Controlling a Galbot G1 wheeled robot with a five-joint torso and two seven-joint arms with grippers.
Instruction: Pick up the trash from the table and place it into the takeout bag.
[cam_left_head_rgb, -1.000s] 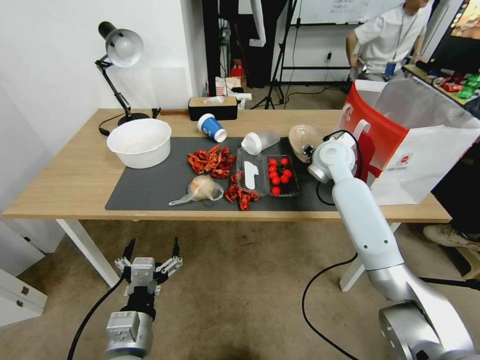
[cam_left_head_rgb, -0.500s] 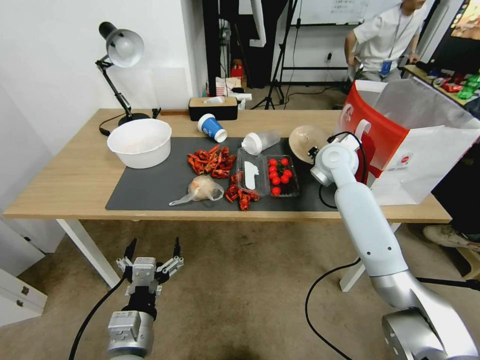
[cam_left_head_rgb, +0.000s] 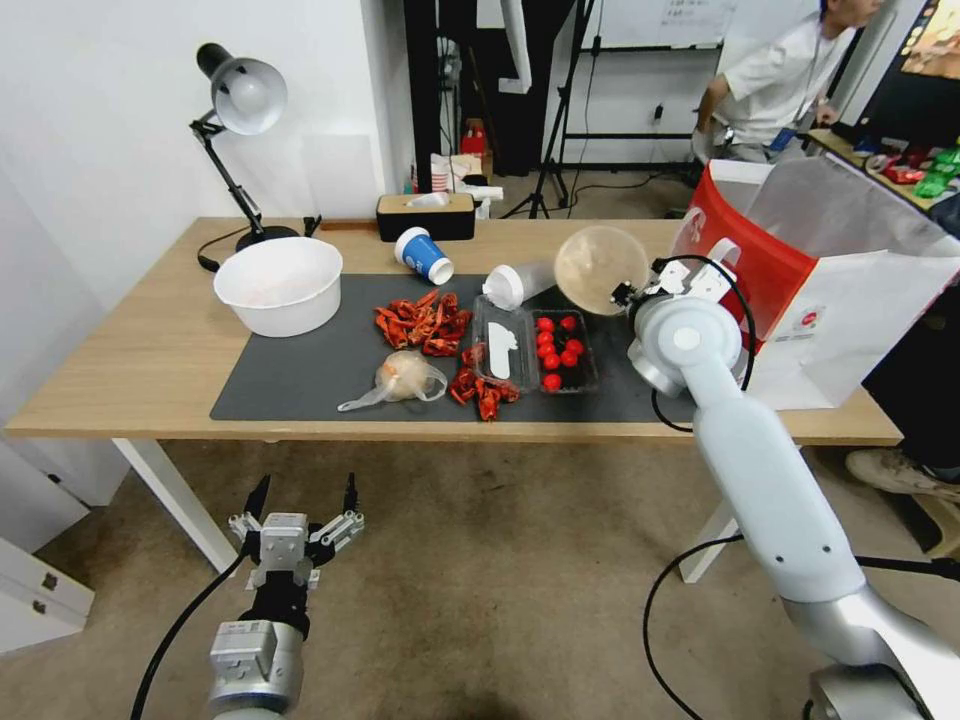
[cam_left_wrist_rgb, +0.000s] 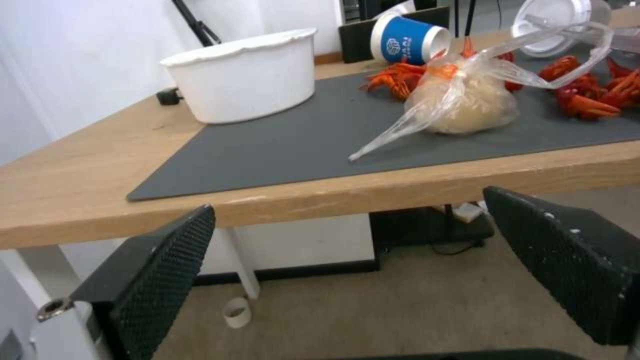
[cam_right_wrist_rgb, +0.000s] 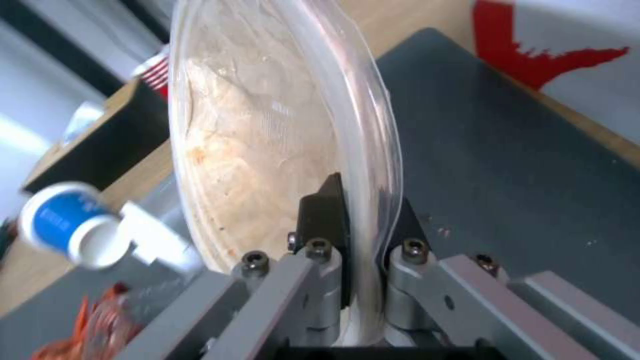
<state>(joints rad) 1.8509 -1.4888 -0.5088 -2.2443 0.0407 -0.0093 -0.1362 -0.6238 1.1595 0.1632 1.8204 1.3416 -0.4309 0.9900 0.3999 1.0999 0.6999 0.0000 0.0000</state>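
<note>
One piece of trash is in hand: the right tool (cam_right_wrist_rgb: 360, 220) pinches the rim of the tan round bowl (cam_left_head_rgb: 597, 268), its pads closed on either side of the thin wall, and the bowl hangs tilted on edge above the far right of the dark grey mat (cam_left_head_rgb: 330, 380), just left of the takeout bag (cam_left_head_rgb: 820, 280). The bag stands open at the right end of the counter (cam_left_head_rgb: 150, 350), its silvery lining showing.

To do this carry well, I judge the bowl should rise clear of the bag's near red wall and white loop handle before it crosses over, since a low swing could catch the edge and tip the bag. The grip on a thin rim looks slight, so a slow, level move and a release well inside the mouth would be safest.

On the mat, the blue paper cup (cam_left_head_rgb: 424, 253) and the white-lidded cup (cam_left_head_rgb: 520, 283) lie on their sides at the far edge, and the small clear plastic bag (cam_left_wrist_rgb: 460, 95) sits nearer the front, beside scattered red shells (cam_left_head_rgb: 425, 322).

Parked low in front of the counter, the left tool (cam_left_head_rgb: 296, 520) has its fingers spread wide and holds nothing.
</note>
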